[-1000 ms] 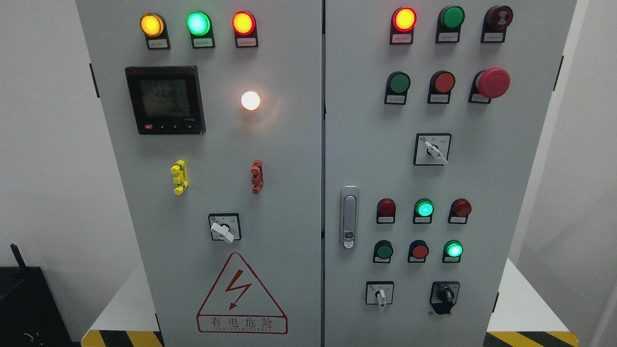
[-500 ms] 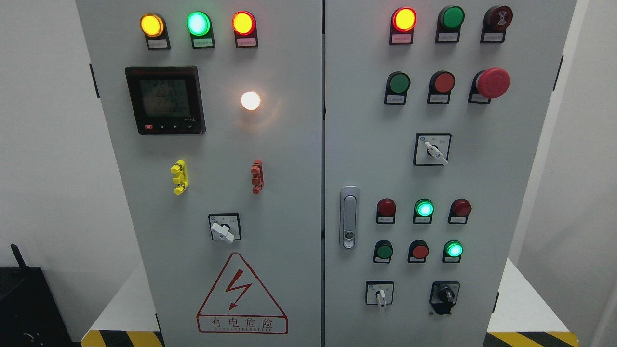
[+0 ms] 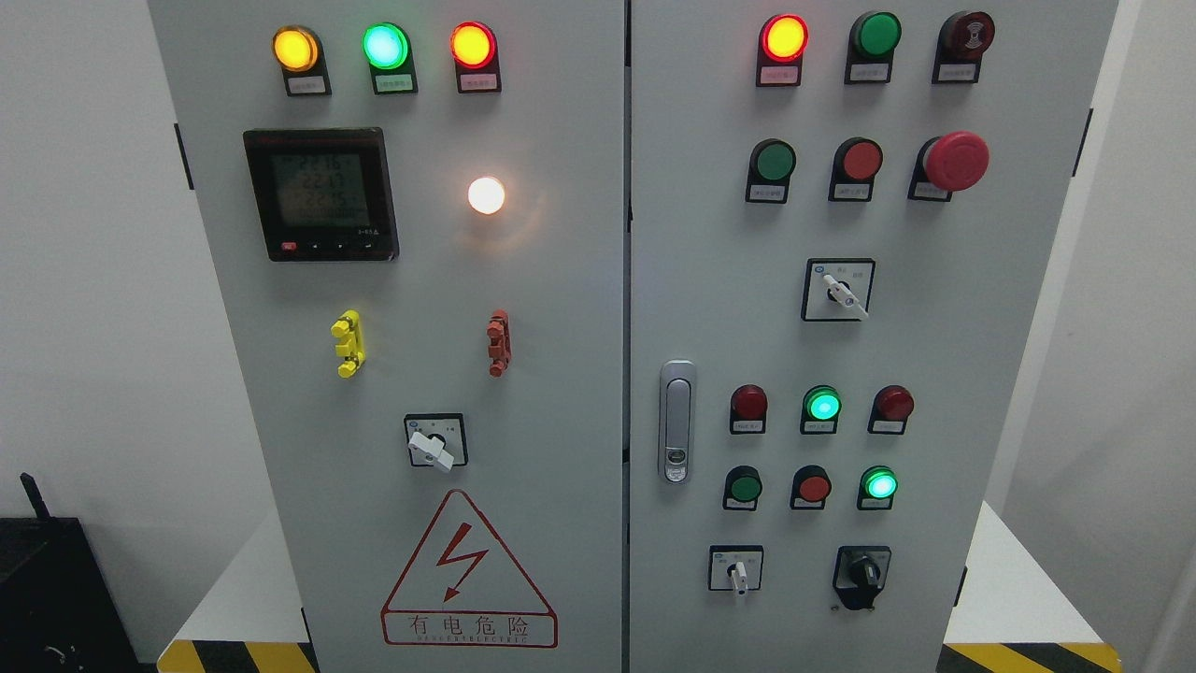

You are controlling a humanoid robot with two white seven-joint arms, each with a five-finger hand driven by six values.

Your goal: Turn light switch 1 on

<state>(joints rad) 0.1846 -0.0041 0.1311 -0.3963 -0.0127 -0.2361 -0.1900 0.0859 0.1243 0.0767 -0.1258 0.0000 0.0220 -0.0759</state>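
A grey electrical cabinet (image 3: pixel 561 308) with two doors fills the head view. On the right door, low down, sit a row of push buttons: dark green (image 3: pixel 745 487), red (image 3: pixel 814 487) and lit green (image 3: pixel 879 484). Above them are indicator lamps: dark red (image 3: pixel 749 402), lit green (image 3: pixel 822 405) and dark red (image 3: pixel 894 403). Below are a white rotary switch (image 3: pixel 738 570) and a black rotary switch (image 3: pixel 862 571). I cannot tell which control is light switch 1. Neither of my hands is in view.
The left door carries a meter display (image 3: pixel 320 193), a lit white lamp (image 3: pixel 486 195), yellow (image 3: pixel 347 343) and red (image 3: pixel 498 343) clips, a rotary switch (image 3: pixel 434 443) and a warning triangle (image 3: pixel 464 575). A door handle (image 3: pixel 676 421) sits mid-cabinet. A red emergency stop (image 3: pixel 956 160) protrudes upper right.
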